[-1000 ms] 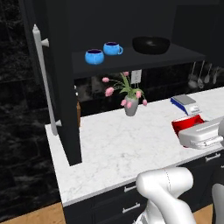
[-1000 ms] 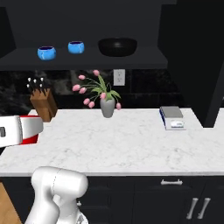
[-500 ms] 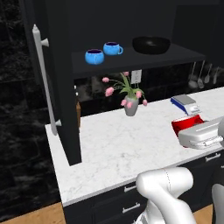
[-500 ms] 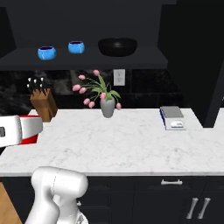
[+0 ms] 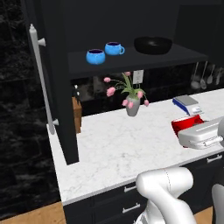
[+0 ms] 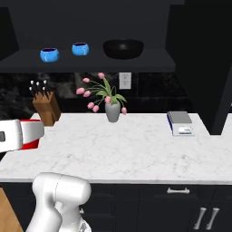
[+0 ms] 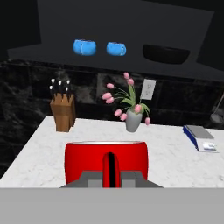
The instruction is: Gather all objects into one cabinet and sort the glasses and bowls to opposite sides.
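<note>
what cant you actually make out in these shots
- Gripper fingertips: hand view, hidden behind the red mug.
- Red mug's far side: both base views, covered by the white hand.
- Black bowl contents: its rim and the dark cabinet shelf hide them.
- Scale display: too small to read.

The arm's white base link (image 5: 164,186) rises at the counter's (image 5: 109,148) front edge. The end effector (image 5: 202,133) is extended level above the counter, jaws closed on the red mug (image 7: 106,160), handle facing the hand camera.
</note>
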